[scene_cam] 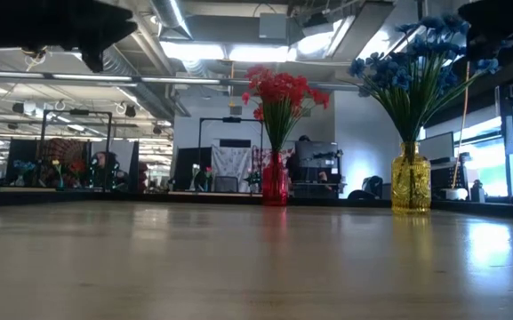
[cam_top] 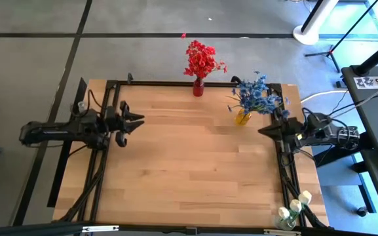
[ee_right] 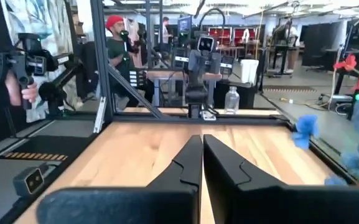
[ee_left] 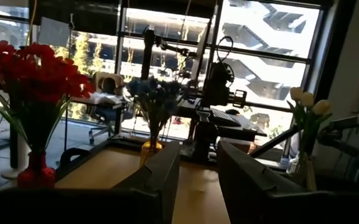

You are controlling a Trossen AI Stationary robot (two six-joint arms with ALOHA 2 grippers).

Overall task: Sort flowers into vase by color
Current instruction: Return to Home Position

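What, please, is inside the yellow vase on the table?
The yellow vase holds blue flowers on green stems that fan out above its rim. Its textured glass hides the stem ends inside.

Grey floor, wide windows — ceiling lights

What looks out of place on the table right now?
Nothing is spilled or toppled. The red flowers, blue flowers and white tulips stand upright in separate bunches. One oddity: a small red blossom sticks out on its own stem above the rest of the red bunch.
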